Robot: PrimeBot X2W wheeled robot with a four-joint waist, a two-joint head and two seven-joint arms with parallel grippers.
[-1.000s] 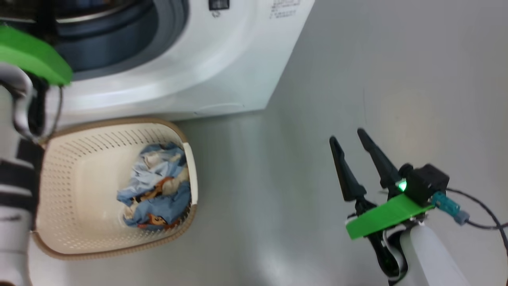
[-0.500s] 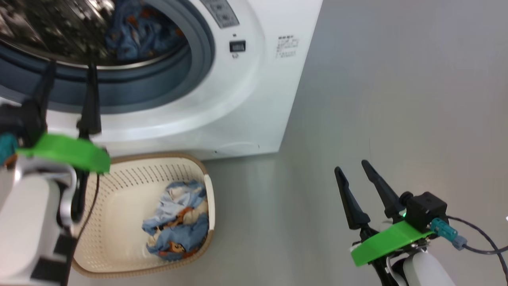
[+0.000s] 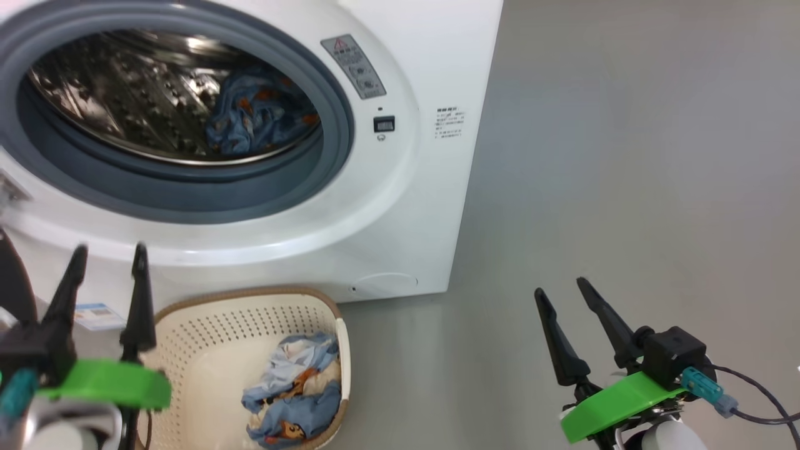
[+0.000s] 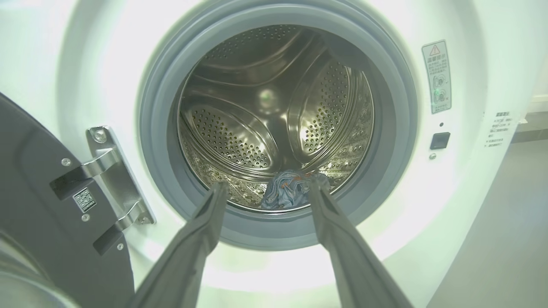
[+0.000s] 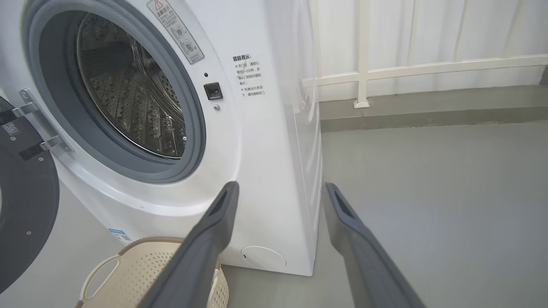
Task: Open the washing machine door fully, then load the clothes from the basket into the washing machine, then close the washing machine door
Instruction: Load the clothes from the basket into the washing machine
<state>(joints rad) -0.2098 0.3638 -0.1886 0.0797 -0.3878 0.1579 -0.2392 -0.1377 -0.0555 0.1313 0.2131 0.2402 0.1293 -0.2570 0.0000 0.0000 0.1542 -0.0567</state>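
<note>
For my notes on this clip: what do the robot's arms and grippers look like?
Both the left gripper and the right gripper have two long, tapering black fingers mounted on a bright green plate. By the right plate sits a black box with a teal connector and a dark cable trailing off. The forearm below it is white.
</note>
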